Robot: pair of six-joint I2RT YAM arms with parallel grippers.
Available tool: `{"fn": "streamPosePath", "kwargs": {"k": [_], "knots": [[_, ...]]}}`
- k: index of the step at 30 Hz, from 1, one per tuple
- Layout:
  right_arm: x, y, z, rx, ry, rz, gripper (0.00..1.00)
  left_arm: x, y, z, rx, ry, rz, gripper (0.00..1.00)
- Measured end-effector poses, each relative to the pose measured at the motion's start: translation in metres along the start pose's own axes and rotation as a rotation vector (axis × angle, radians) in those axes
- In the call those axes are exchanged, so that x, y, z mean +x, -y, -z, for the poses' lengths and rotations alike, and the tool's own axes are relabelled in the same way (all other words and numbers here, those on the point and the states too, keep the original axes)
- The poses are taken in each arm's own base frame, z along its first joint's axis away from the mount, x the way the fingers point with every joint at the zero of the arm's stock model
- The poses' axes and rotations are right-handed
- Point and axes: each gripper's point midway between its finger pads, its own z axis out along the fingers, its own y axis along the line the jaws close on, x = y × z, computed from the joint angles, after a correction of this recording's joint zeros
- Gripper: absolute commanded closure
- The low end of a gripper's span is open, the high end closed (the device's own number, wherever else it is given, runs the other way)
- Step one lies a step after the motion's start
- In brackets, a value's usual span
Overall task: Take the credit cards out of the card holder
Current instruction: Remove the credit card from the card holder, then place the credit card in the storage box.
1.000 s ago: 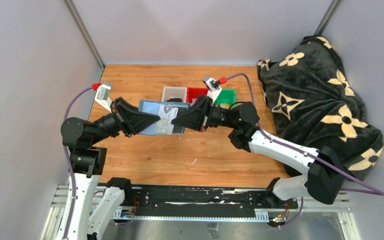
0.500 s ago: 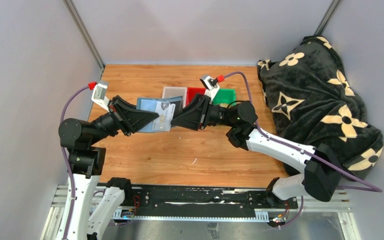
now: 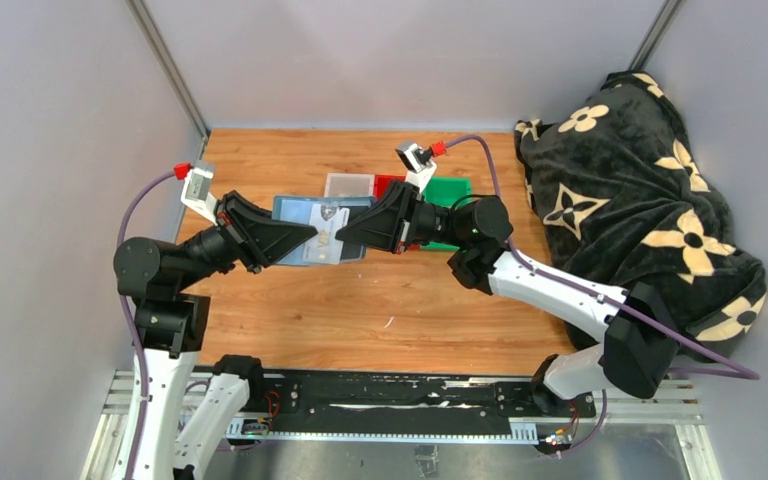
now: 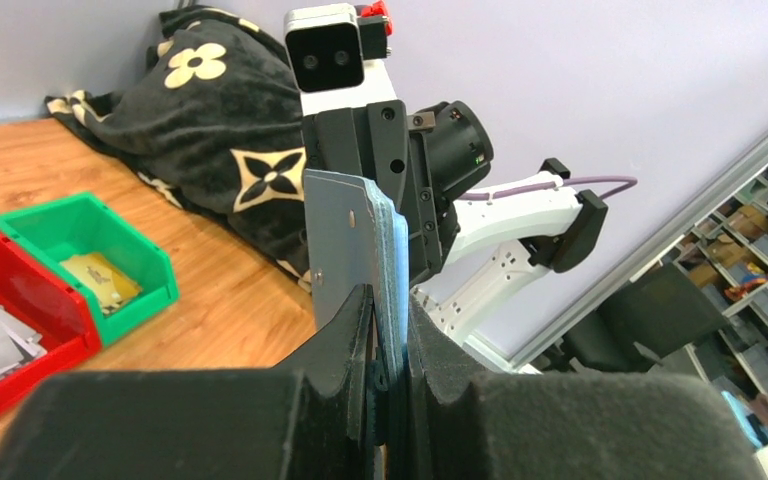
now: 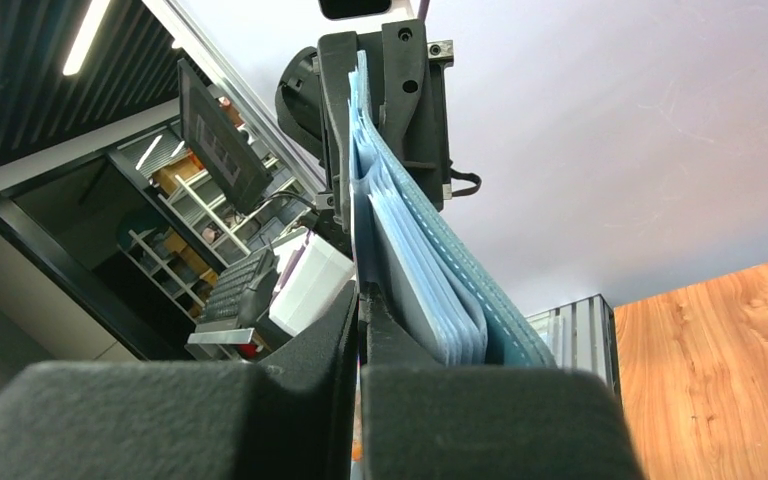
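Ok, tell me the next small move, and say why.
Probably draw the right gripper straight back, away from the left gripper: it looks shut on the edge of a card poking from the holder, which the left one clamps.

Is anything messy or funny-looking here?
Yes. A black blanket with cream flowers lies crumpled in a big heap on the right side of the table, against the wall. It looks odd next to the neat little bins.
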Motion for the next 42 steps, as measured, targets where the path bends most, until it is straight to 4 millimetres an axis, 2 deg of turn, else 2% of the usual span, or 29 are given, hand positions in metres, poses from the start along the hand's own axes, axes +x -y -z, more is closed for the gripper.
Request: {"fn": "streamPosePath", "kwargs": {"k": [5,17,26,30,34,37,42], "knots": [[0.0,-0.002,0.002,0.0,0.003,0.007,1.0,0.0,0.001,0.0,0.002,-0.003,-0.007,1.0],[-0.007,0.005,0.038,0.093,0.008,0.031,1.0,-0.002,-0.002,-0.001,-0.011,-0.009,-0.042,1.0],[-0.038,0.031,0.091,0.294,0.017,0.066,1.0,-0.004,-0.001,0.001,-0.032,-0.027,-0.102,1.0],[-0.043,0.051,0.116,0.428,0.002,0.078,1.0,-0.003,-0.004,0.0,-0.043,-0.04,-0.117,1.0],[-0.047,0.08,0.139,0.568,-0.026,0.077,1.0,-0.002,-0.011,0.0,-0.063,-0.06,-0.127,1.0],[-0.046,0.112,0.153,0.672,-0.063,0.055,1.0,0.0,-0.016,0.0,-0.082,-0.078,-0.143,1.0],[-0.041,0.184,0.175,0.845,-0.154,0.001,1.0,0.005,-0.023,0.002,-0.108,-0.108,-0.166,1.0]]}}
